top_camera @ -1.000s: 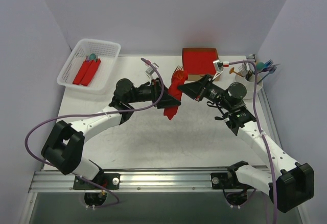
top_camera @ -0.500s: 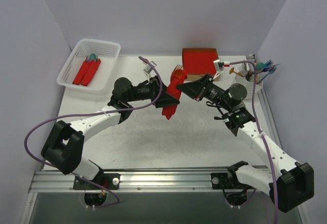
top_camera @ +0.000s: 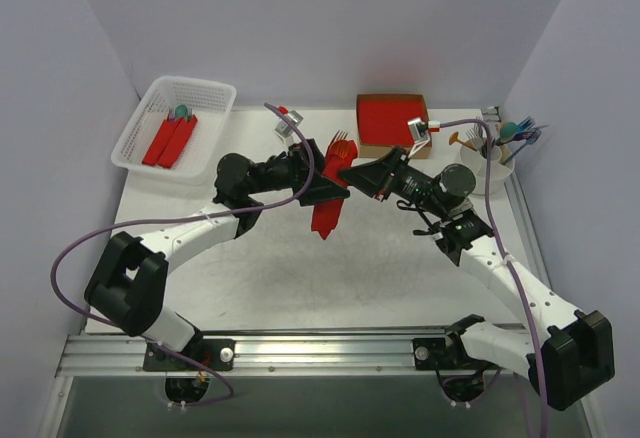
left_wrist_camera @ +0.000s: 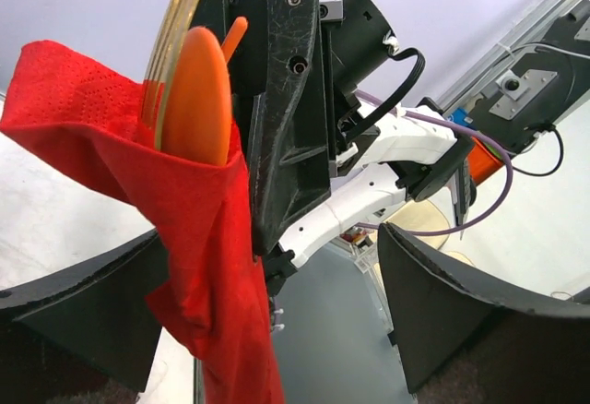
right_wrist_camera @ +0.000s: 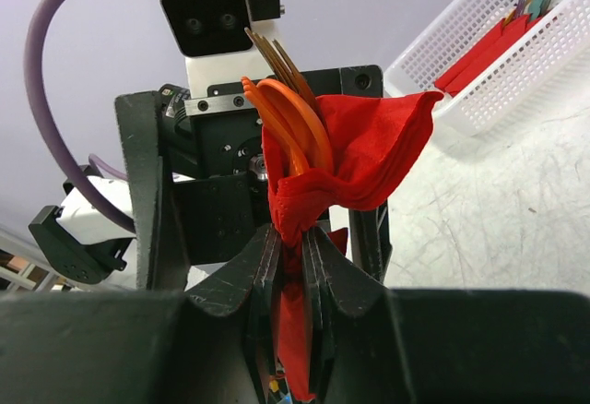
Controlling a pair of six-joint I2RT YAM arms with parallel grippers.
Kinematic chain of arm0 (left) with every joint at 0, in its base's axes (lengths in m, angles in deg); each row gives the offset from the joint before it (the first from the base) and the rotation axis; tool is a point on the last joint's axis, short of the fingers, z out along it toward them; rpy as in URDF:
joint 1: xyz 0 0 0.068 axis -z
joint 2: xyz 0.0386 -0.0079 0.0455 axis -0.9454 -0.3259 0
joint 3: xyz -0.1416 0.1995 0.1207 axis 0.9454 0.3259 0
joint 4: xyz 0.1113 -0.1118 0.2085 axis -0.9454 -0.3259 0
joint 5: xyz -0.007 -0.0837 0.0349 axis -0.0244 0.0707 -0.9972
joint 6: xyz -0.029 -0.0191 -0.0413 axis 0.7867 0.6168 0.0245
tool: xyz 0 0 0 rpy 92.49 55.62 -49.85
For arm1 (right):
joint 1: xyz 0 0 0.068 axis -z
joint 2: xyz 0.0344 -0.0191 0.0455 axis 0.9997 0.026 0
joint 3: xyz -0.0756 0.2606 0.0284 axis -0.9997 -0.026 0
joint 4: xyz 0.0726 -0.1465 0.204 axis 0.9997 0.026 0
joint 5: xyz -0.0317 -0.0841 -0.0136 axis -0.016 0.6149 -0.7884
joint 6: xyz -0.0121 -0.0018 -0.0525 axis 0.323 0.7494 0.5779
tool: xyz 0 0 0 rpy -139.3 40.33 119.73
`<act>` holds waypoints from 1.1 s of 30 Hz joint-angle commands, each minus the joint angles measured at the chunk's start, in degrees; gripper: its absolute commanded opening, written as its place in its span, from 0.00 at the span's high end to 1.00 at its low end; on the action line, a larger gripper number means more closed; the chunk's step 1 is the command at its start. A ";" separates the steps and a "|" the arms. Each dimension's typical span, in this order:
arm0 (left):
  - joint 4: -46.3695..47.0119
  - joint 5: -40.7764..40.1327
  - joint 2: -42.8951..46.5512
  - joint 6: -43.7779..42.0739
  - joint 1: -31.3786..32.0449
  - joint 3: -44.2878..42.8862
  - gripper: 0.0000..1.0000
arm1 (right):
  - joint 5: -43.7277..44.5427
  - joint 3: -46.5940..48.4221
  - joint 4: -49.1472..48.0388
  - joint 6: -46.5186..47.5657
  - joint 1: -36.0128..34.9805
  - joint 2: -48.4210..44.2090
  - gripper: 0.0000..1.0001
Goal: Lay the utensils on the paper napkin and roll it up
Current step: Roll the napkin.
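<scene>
Utensils (right_wrist_camera: 293,113) orange, handles hidden in one red napkin (top_camera: 327,210), count unclear, bundle in mid-air above table (top_camera: 250,278) centre, right claw (right_wrist_camera: 295,266) clamped on napkin, left claw (left_wrist_camera: 272,256) spread wide.

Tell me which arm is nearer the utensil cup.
Right. The right arm sits right beside the cup; the left arm reaches only to the napkin, well left of it.

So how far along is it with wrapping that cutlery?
Done: orange utensils sit inside the napkin, and two red rolls lie in the basket. In hand: the right gripper pinches the loosely wrapped napkin in the air, and the left gripper is open beside it. Left: tightening it into a slim roll, I'd guess.
</scene>
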 commanded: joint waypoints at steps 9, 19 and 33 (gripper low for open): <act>7.41 1.52 -2.73 4.21 -0.22 -1.60 0.32 | -0.07 1.69 -5.63 0.85 -0.61 0.29 1.00; 3.10 1.08 -1.15 1.14 -0.58 -0.11 0.59 | 0.72 2.22 -2.99 2.52 -0.52 -0.32 1.00; -4.01 0.64 1.57 -3.78 -1.10 0.86 0.56 | 0.98 2.83 -1.32 3.40 -0.52 -0.59 1.00</act>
